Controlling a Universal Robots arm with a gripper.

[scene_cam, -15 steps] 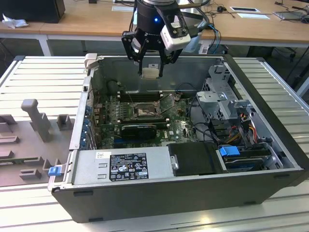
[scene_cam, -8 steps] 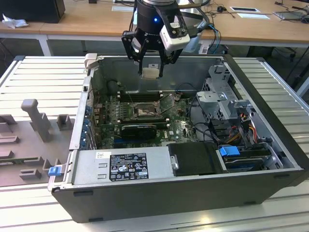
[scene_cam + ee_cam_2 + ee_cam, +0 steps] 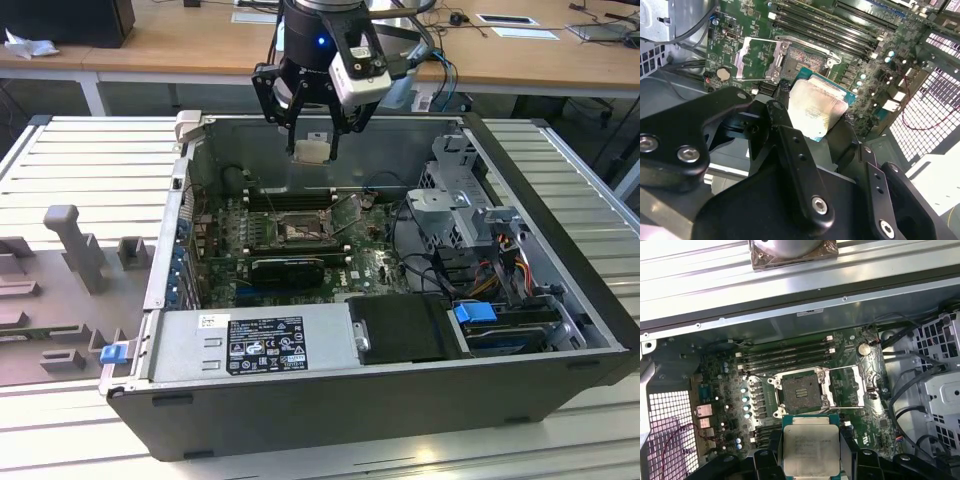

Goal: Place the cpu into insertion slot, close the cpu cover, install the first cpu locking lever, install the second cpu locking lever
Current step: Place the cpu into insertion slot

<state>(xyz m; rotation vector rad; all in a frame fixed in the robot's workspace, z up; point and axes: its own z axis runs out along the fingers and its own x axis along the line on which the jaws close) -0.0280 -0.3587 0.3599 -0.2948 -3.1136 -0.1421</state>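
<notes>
My gripper [image 3: 312, 150] hangs above the open computer case, shut on the cpu [image 3: 311, 151], a pale silver square chip. Both wrist views show the cpu [image 3: 810, 450] [image 3: 817, 107] pinched flat between the black fingers [image 3: 766, 460], well above the green motherboard [image 3: 720, 405]. The insertion slot [image 3: 799, 392] [image 3: 805, 56] [image 3: 298, 230] lies bare and dark in its silver surround, directly under the gripper's line. The cpu cover [image 3: 847, 387] [image 3: 756, 60] is swung open and stands at an angle beside the slot. A thin wire lever [image 3: 812, 46] runs along the slot's edge.
Long black memory slots [image 3: 785, 352] run beside the socket. A grey power supply [image 3: 250, 345] and a black block [image 3: 400, 330] fill the case front. A drive cage with cables [image 3: 470, 215] stands at the exterior view's right. A grey fixture tray [image 3: 60, 290] lies outside the case.
</notes>
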